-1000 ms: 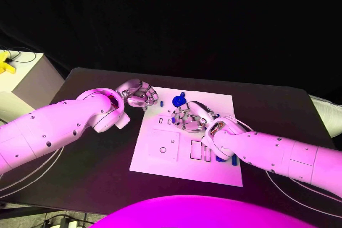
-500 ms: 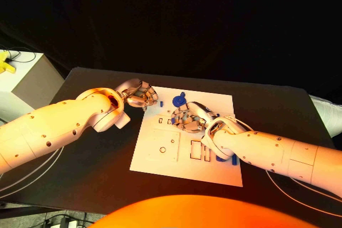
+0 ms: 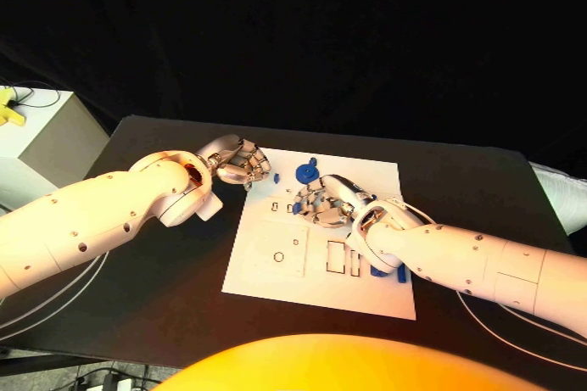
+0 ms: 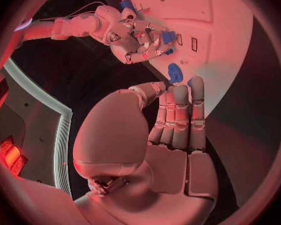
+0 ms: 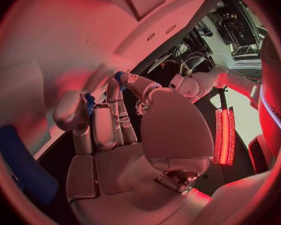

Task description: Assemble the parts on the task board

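Observation:
The white task board (image 3: 287, 276) lies mid-table. My right hand (image 3: 326, 201) hovers low over its far middle and pinches a small blue part (image 4: 168, 37) between thumb and fingers; the same part (image 5: 89, 102) shows in the right wrist view. My left hand (image 3: 241, 164) is at the board's far-left corner, fingers half curled towards the thumb, holding nothing. Just past its fingertips lie a round blue part (image 3: 307, 168) and a tiny blue piece (image 3: 276, 177). Two blue bars (image 3: 400, 272) lie near the board's right edge.
Several rectangular slots and a small hole (image 3: 280, 257) are cut into the board's middle. A white box (image 3: 43, 141) stands off the table's far-left corner. Bare black table (image 3: 159, 264) lies left of the board.

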Available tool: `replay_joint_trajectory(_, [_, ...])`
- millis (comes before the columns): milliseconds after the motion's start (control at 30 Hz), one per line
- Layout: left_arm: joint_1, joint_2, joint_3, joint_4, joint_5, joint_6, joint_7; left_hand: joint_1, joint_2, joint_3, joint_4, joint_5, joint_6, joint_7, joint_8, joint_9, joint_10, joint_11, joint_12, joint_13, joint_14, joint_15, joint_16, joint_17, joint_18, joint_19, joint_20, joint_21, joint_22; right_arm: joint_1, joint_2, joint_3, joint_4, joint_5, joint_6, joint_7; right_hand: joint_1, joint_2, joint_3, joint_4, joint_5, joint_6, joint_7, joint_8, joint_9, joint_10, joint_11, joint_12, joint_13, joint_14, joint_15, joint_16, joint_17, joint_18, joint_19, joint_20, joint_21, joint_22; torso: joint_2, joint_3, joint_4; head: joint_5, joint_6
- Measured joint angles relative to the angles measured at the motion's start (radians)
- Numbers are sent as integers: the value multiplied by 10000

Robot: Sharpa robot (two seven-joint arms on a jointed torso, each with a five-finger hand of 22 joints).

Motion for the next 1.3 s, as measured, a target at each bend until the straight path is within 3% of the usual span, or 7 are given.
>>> replay_joint_trajectory(500, [0, 6, 0, -17, 1, 26, -23, 40, 40, 0, 0, 0, -38, 38, 0, -21, 0, 0, 0, -29, 0, 0, 0, -24, 0, 0, 0, 0, 0, -17, -51, -8, 128, -3, -38, 16, -40, -40, 0, 0, -38, -16, -16, 1, 0, -33, 39, 43, -2, 0, 0, 0, -18, 0, 0, 0, -57, -14, 0, 4, 2, -23, -5])
replay_joint_trajectory(900, [0, 1, 0, -37, 1, 62, -51, 40, 40, 0, 0, 0, -38, 38, 0, -21, 0, 0, 0, -28, 0, 0, 0, -24, 1, 0, 0, 0, 0, -23, -358, 14, 633, -13, -341, 28, -40, -40, 0, 0, -38, -17, -17, 0, 0, -28, 43, 43, 6, 0, 0, 58, 91, 0, 0, 0, 7, 78, -5, 1, 0, -18, 9])
replay_joint_trajectory(1167, [0, -6, 0, -81, 2, 75, -60, 40, 40, 0, 0, 0, -38, 38, 0, -32, -38, 37, 0, -40, 0, 0, 0, -34, 0, 0, 0, 0, 0, 142, -634, 91, 1181, -697, -298, -715, -40, -40, 33, 2, -38, 26, 24, -1, -9, -23, 48, 177, 23, 97, 17, 285, 329, 1, 264, 32, 639, 438, -16, -4, -7, -44, 35])
replay_joint_trajectory(1300, [-1, -9, 0, -99, 2, 78, -64, 40, 40, 0, 0, 0, -38, 38, 0, -31, -38, 37, 0, -39, 0, 0, 0, -33, 1, 0, 0, 0, 1, 293, -718, 107, 1430, -1231, -137, -1343, -40, -40, 44, 12, -38, 37, 35, -3, -16, 23, 19, 201, 37, 129, 17, 368, 479, -161, 378, 18, 972, 512, -20, -8, -11, -73, 50])
